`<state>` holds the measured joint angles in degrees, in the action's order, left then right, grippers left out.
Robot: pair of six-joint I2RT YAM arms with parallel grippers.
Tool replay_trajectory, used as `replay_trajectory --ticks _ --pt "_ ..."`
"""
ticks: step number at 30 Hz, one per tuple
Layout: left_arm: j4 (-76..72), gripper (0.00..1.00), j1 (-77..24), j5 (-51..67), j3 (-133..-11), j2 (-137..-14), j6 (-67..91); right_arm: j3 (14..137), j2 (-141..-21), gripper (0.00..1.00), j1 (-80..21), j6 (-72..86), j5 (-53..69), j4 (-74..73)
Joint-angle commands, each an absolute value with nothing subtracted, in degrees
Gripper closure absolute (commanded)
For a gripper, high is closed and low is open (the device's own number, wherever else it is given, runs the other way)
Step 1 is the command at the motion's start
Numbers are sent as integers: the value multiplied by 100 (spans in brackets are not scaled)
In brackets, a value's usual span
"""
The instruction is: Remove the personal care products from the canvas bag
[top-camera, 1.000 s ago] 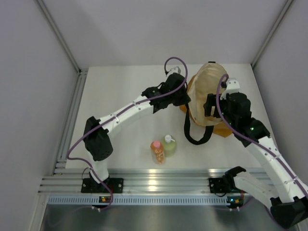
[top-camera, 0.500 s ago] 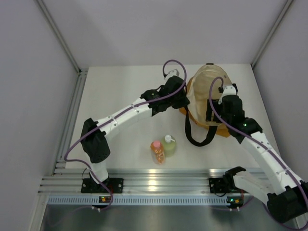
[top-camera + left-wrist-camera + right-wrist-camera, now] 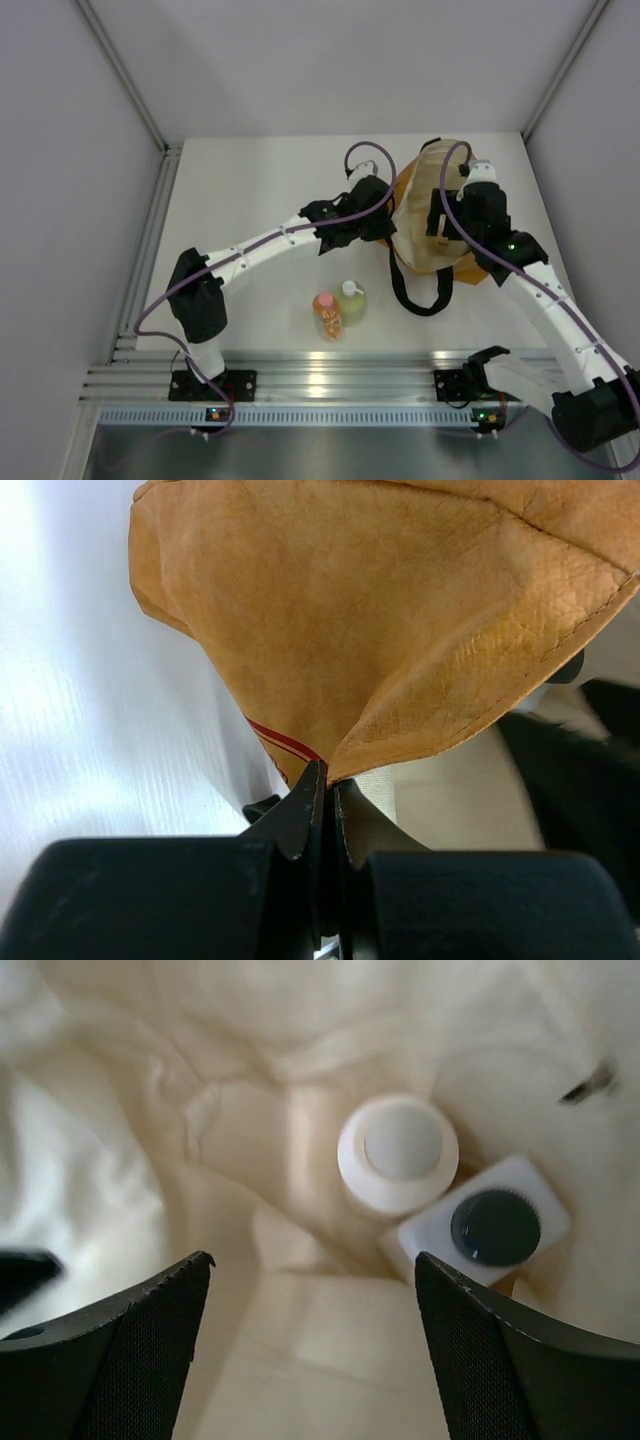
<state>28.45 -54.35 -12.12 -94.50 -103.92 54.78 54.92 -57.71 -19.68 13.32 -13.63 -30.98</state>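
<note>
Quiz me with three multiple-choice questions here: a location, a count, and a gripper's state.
1. Where is the black-capped bottle? A on the table; B inside the bag; C behind the bag.
2. How many bottles are out on the table? A two; B one; C four.
3. What is the left gripper doing? A hanging open; B holding a bottle; C pinching the bag's edge.
Key: 1 B, it lies there beside the cream bottle. 2 A, the orange bottle and the green bottle. 3 C, it clamps the bag's rim.
</note>
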Motion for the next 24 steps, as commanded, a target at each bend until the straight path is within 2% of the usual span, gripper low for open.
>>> replay_trajectory --ticks 1,12,24 --pt "2663 100 -5493 -1459 -9264 -10090 5476 6221 -6002 19 -1863 1433 -1696 -2979" --pt "2654 100 -5493 -1486 -9448 -10195 5625 6969 -7241 26 -1776 1230 -2460 -2988" --pt "2663 100 -5449 -1512 -9343 -10090 5889 6952 -8033 34 -1740 1854 -2909 -2988"
